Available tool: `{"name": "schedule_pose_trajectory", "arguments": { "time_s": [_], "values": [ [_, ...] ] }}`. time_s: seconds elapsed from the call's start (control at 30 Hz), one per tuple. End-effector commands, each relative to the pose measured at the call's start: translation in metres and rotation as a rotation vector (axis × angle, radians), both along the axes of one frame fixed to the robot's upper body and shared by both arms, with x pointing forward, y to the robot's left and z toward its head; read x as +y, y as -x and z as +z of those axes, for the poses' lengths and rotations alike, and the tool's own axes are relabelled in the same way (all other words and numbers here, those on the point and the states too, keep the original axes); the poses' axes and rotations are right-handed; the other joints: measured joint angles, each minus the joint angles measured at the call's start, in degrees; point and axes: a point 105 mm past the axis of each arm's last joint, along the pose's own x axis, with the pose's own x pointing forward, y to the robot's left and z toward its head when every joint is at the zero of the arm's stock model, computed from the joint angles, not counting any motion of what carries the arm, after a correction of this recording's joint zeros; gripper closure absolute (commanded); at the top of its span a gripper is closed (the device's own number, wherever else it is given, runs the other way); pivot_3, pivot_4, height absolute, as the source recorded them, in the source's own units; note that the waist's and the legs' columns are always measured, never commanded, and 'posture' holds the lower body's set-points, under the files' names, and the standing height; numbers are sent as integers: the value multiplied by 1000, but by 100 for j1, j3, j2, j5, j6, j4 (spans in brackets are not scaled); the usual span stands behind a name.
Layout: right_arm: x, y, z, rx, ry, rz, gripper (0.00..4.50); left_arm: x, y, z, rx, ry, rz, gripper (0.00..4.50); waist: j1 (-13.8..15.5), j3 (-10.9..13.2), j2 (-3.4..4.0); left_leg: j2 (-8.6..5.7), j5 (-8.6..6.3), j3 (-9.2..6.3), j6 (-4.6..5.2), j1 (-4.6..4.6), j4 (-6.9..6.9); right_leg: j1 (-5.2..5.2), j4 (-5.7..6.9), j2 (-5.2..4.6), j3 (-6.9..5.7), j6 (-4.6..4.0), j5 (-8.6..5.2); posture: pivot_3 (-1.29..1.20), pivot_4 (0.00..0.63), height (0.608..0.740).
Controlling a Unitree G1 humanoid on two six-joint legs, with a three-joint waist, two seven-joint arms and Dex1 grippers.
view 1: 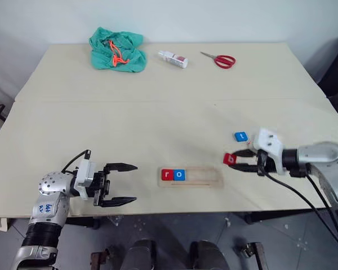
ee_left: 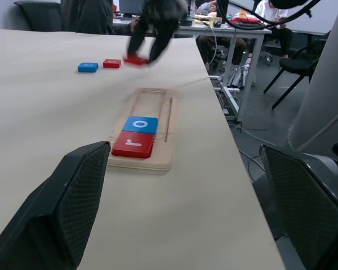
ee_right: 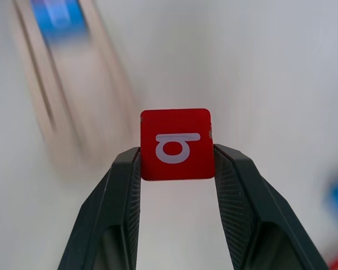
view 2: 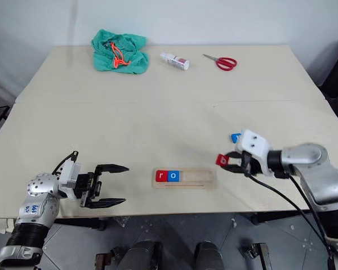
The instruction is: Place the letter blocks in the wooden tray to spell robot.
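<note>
The wooden tray (view 1: 200, 176) holds red r (view 1: 167, 175) and blue o (view 1: 179, 175) at its left end; red b (ee_right: 177, 144) is lifted right of it, blue t (view 1: 241, 136) farther right.

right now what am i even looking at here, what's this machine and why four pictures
A two-armed robot at a table. Two pictures come from its head; two from cameras on its wrists. The right claw grips a red b block above the table. The left claw hangs open near the table's front edge. The wooden tray holds a red r block and a blue o block. A blue t block lies near the right claw. At the far edge: a green cloth, a small bottle, red scissors.
</note>
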Motion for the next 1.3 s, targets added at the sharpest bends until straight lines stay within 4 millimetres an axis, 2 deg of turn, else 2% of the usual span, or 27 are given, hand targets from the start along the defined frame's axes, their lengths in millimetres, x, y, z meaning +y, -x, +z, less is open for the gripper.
{"name": "schedule_pose_trajectory", "arguments": {
  "time_s": [0.03,0.1,0.23,0.5,0.7,1.13,1.3],
  "values": [
    [25,12,-2,41,27,99,3043,-1,2,4,-34,5,-43,0,17,-2,-3,-2,0,-2,0,0,0,2,-1,-1,0,0,0,0,150,740],
    [36,18,-6,65,33,159,3043,-2,1,4,-37,10,-40,0,45,-2,-6,-9,-1,-13,1,-3,2,4,-1,-5,-1,0,0,0,150,740],
    [52,17,-12,82,25,191,3043,-1,3,4,-41,13,-36,0,22,-2,-6,-13,-1,-11,2,-9,3,2,-2,-8,-2,0,0,0,150,740],
    [72,13,-32,106,50,217,3043,3,8,3,-42,9,-8,0,-10,-2,-7,-8,-1,-9,1,-7,0,-6,4,-5,-3,0,0,0,150,740],
    [78,11,-43,122,74,225,3043,3,9,3,-46,13,5,0,-1,-2,-7,-10,-1,-10,2,-8,4,-4,5,-6,-3,0,0,0,150,740],
    [72,8,-47,125,103,217,3043,1,10,3,-47,20,13,0,-3,-2,-7,-9,-1,-8,2,-8,3,-5,5,-5,-2,0,0,0,150,740],
    [72,6,-46,123,104,220,1427,0,8,3,-50,22,12,0,-6,-2,-7,-9,-1,-8,2,-8,3,-5,5,-5,-3,0,0,0,150,740]
  ]
}}
